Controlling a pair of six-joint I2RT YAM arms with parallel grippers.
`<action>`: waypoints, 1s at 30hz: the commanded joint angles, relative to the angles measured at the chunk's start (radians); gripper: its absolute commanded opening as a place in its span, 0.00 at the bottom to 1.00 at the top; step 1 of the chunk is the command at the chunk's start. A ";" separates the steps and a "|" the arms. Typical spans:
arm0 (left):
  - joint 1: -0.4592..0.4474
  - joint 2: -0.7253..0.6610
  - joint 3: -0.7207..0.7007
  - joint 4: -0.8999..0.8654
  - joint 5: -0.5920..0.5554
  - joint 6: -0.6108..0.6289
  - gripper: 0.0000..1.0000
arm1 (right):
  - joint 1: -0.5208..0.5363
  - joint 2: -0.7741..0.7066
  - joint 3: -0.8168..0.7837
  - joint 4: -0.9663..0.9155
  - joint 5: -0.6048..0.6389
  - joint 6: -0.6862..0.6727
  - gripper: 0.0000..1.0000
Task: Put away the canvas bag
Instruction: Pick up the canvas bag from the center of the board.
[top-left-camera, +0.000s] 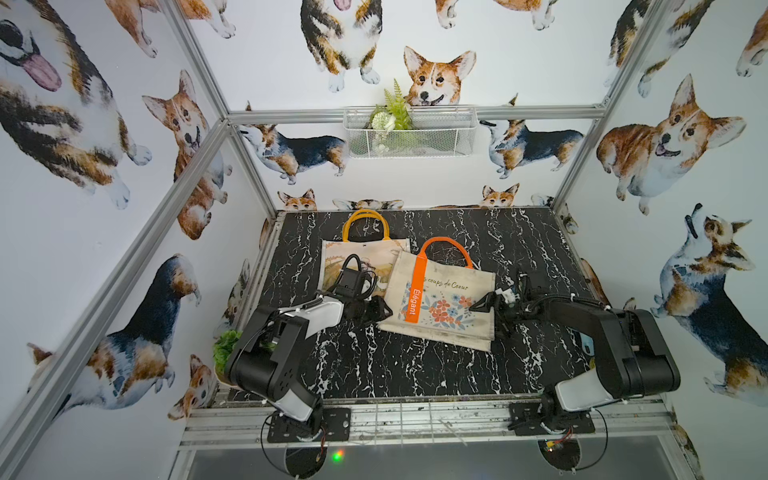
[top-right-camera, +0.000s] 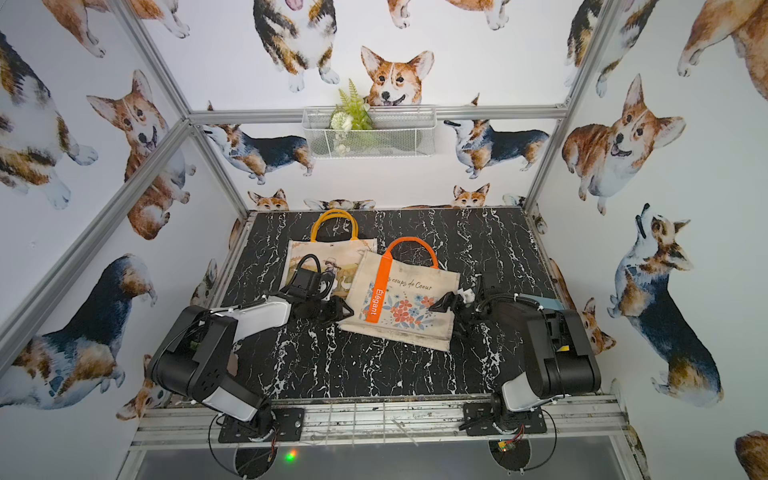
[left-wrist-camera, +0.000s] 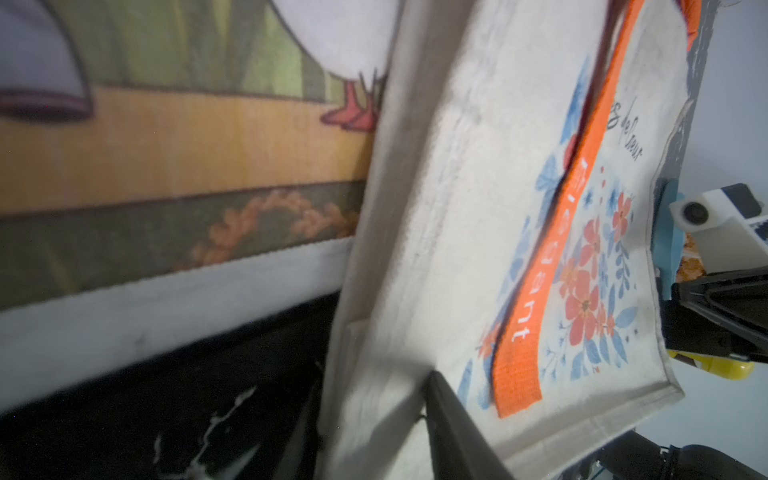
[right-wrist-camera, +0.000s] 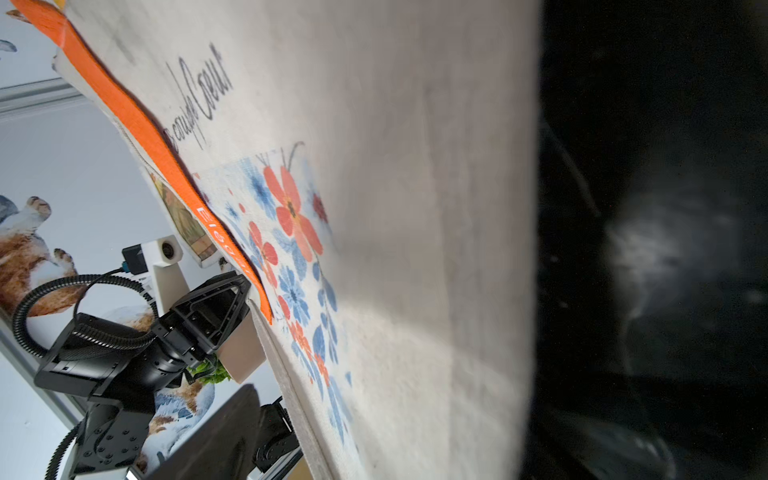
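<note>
While a small green plant (top-left-camera: 224, 353) is sitting at the left edge of the tabletop (top-left-camera: 415, 365), the left gripper (top-left-camera: 376, 311) is reaching low over the black marble to the near left corner of the canvas bag (top-left-camera: 444, 299). Its fingers (left-wrist-camera: 453, 428) are meeting the bag's edge there, and one dark finger is lying against the cloth in the left wrist view. I cannot tell whether they are clamping the cloth or only standing apart around it. Just behind this gripper, a second bag (top-left-camera: 361, 253) with yellow handles and a painted scene is lying flat toward the back of the tabletop. The canvas bag, cream with a flower print and orange handles, is lying flat around the middle of the tabletop. Its far left corner is overlapping the second bag, and an orange strap (top-left-camera: 415, 291) with white lettering is running down its face. High on the back wall, a white wire basket (top-left-camera: 415, 133) is hanging with greenery in its left end. At the canvas bag's right edge, the right gripper (top-left-camera: 488, 316) is hovering low with its fingers standing apart, one of them showing above the cloth in both top views.
</note>
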 joint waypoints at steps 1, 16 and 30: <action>-0.004 -0.013 -0.018 0.002 0.064 -0.053 0.19 | 0.007 0.003 -0.038 0.006 0.091 0.054 0.81; -0.002 -0.229 0.249 -0.301 0.106 -0.030 0.00 | 0.006 -0.295 0.185 -0.390 0.146 0.041 0.05; 0.314 -0.143 0.692 -0.529 0.194 0.043 0.00 | 0.108 0.134 0.948 -0.498 -0.100 0.143 0.03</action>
